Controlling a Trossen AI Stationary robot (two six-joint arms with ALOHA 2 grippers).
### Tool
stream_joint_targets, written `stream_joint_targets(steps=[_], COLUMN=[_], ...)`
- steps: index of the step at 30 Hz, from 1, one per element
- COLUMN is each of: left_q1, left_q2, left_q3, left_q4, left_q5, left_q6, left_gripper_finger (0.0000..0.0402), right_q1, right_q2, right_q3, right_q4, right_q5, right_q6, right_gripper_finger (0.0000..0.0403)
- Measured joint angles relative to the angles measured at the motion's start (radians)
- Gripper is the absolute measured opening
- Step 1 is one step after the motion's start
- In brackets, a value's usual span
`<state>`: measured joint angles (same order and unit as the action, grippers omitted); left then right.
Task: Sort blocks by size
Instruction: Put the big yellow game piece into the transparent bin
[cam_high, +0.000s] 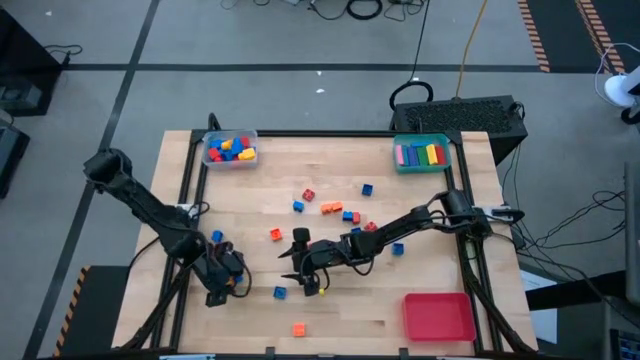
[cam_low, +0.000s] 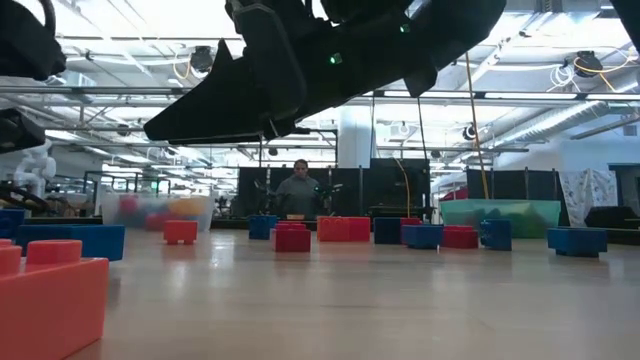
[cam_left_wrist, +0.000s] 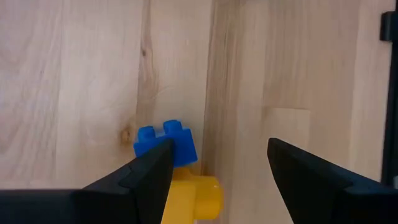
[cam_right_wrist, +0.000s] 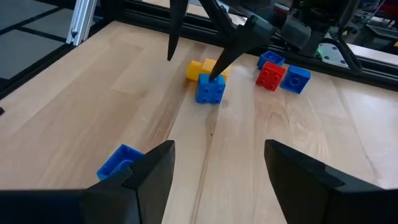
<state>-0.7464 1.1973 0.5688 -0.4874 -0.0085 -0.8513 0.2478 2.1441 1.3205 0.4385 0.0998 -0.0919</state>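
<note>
Small blocks lie loose on the wooden table (cam_high: 420, 270). A blue block (cam_left_wrist: 166, 142) and a yellow block (cam_left_wrist: 196, 194) lie side by side on the table under my left gripper (cam_left_wrist: 217, 146), near the table's left front. That gripper (cam_right_wrist: 193, 67) points steeply down and is open, with one fingertip (cam_right_wrist: 217, 70) at the blue block (cam_right_wrist: 209, 89). My right gripper (cam_right_wrist: 217, 146) hangs open over the table's middle front (cam_high: 293, 258), facing the left gripper, with nothing between its fingers. Another blue block (cam_right_wrist: 119, 163) lies just ahead of it. My left gripper has one fingertip (cam_left_wrist: 158, 155) at the upper edge of the blue block (cam_left_wrist: 180, 146), coming from above. Whether it touches the block, I cannot tell. The block rests flat on the table beside the yellow one.
A clear tray (cam_high: 230, 148) with mixed blocks stands at the far left, a teal tray (cam_high: 422, 153) with long bars at the far right, and a red tray (cam_high: 438, 315) at the near right. Red and blue blocks (cam_right_wrist: 273, 71) lie beyond the left gripper. An orange block (cam_high: 298, 328) is near the front edge.
</note>
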Motion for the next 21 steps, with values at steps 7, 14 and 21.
stream_joint_targets(steps=[7, 14, 21], left_q1=[0.0, 0.013, 0.011], left_q2=[0.01, 0.011, 0.014], left_q3=[0.009, 0.123, 0.175], left_q4=[-0.047, -0.287, -0.379], left_q5=[-0.013, -0.103, -0.061], left_q6=[-0.005, -0.04, -0.521], left_gripper_finger=[0.0257, 0.0257, 0.0257], right_q1=[0.0, 0.0, 0.0], right_q2=[0.0, 0.0, 0.0], right_q3=[0.0, 0.0, 0.0], right_q4=[0.0, 0.005, -0.001], right_q5=[0.0, 0.0, 0.0], right_q6=[0.0, 0.001, 0.028], right_gripper_finger=[0.0235, 0.0235, 0.0235])
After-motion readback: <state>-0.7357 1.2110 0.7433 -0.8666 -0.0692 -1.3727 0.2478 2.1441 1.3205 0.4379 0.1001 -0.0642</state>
